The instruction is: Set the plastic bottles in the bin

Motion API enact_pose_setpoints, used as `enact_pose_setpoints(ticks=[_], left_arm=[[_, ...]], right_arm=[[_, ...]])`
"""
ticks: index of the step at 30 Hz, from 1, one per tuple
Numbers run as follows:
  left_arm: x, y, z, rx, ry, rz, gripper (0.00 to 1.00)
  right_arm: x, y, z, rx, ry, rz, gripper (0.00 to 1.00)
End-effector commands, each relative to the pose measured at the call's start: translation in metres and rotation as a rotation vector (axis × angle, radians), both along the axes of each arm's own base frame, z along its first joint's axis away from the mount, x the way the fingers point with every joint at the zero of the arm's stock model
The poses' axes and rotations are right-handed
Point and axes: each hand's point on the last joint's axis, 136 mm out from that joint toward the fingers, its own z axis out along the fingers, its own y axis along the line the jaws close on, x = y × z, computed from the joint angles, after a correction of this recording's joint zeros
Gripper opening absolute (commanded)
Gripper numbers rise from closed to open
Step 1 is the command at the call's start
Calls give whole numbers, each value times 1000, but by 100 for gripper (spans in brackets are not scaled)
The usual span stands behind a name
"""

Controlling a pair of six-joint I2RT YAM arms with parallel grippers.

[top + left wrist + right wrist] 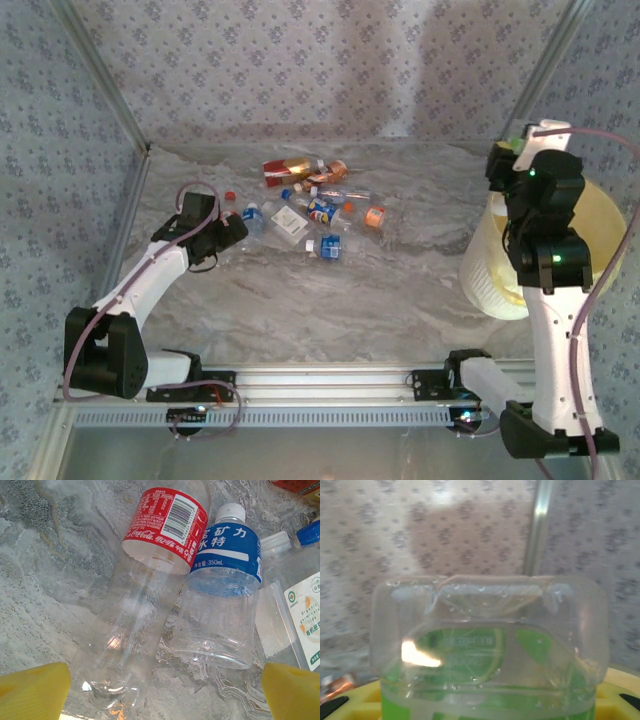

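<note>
Hovering our left gripper [232, 232] over the marble table [400, 290], yellow fingers [35, 692] spread wide apart. Lying between them and just ahead, we're seeing a red-labelled Coca-Cola bottle [150, 580] and a blue-labelled water bottle [220, 595] with a white cap, touching side by side. The other plastic bottles [320, 210] are lying further ahead and off to its right. Our right gripper [517, 150] is clamping a clear green-labelled bottle [490, 640], and we're holding it up high, the pale-yellow bin [490, 285] sitting right below it.
</note>
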Motion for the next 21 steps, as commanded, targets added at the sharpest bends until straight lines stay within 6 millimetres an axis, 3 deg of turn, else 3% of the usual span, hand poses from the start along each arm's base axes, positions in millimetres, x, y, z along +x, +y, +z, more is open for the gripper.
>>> enact_pose_setpoints(ticks=[1, 11, 15, 21], left_arm=[[3, -2, 0, -11, -5, -3, 98], [7, -3, 1, -8, -1, -6, 98], [10, -6, 1, -13, 4, -13, 98], [12, -8, 0, -27, 6, -16, 98]], right_arm=[[-11, -28, 3, 25, -13, -93, 48], [-30, -105, -40, 46, 97, -368, 49], [-37, -124, -63, 65, 180, -420, 50], [-29, -137, -104, 134, 270, -448, 52]])
